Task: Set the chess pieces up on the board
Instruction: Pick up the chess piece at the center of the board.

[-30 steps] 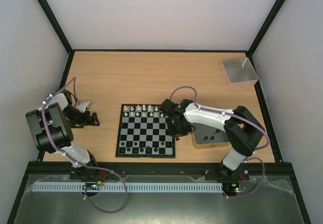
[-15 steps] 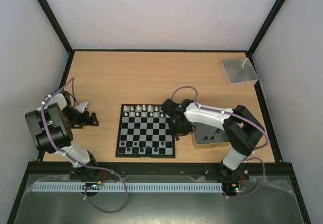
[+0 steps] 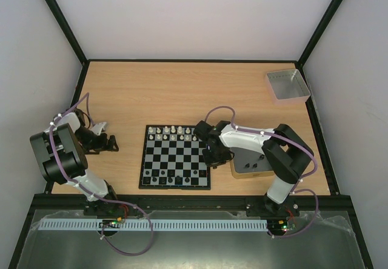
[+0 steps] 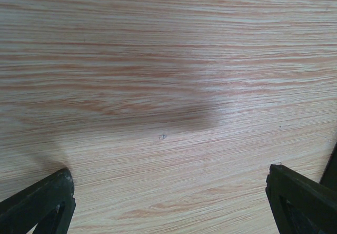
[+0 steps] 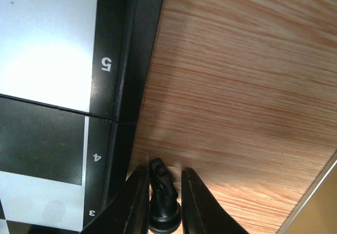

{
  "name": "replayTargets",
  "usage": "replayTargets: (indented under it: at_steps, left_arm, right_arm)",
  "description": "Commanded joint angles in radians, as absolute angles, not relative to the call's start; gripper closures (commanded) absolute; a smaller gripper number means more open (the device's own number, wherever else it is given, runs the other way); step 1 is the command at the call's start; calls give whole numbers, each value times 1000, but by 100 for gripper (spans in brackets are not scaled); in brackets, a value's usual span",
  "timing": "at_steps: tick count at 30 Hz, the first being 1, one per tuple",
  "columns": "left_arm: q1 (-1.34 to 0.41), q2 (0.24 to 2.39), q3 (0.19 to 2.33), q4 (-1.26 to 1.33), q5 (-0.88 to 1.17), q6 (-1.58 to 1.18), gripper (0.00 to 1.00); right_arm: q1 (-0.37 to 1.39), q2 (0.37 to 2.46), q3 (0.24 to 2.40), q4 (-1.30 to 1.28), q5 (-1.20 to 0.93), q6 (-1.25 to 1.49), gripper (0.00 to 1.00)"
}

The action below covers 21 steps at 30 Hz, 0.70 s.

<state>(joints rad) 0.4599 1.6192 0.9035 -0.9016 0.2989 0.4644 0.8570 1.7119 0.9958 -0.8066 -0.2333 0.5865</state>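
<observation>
The board (image 3: pixel 176 157) lies in the middle of the table, with white chess pieces (image 3: pixel 173 133) along its far rows and black chess pieces (image 3: pixel 171 177) along its near row. My right gripper (image 3: pixel 214 157) is low beside the board's right edge. In the right wrist view it (image 5: pixel 162 177) is shut on a small black chess piece (image 5: pixel 163 200) lying on the wood just outside the board's black border (image 5: pixel 120 86), by the numbers 4 and 3. My left gripper (image 3: pixel 111 142) rests left of the board, open (image 4: pixel 168 171) over bare wood.
A shallow gold tin (image 3: pixel 250 166) sits right of the board, partly under the right arm. A grey square tray (image 3: pixel 287 85) stands at the far right corner. Black frame rails edge the table.
The right arm's elbow has shifted slightly and its fingers have narrowed onto the black piece. The left arm has not moved.
</observation>
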Motion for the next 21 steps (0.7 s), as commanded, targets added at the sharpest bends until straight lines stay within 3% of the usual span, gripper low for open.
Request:
replayTargets:
  at_steps: [1, 21]
  left_arm:
    - [471, 1634, 896, -923, 290, 474, 1]
    - [471, 1644, 896, -922, 290, 474, 1]
  right_arm:
    - [853, 1729, 983, -791, -236, 570, 83]
    - [831, 1775, 1019, -799, -233, 529, 85]
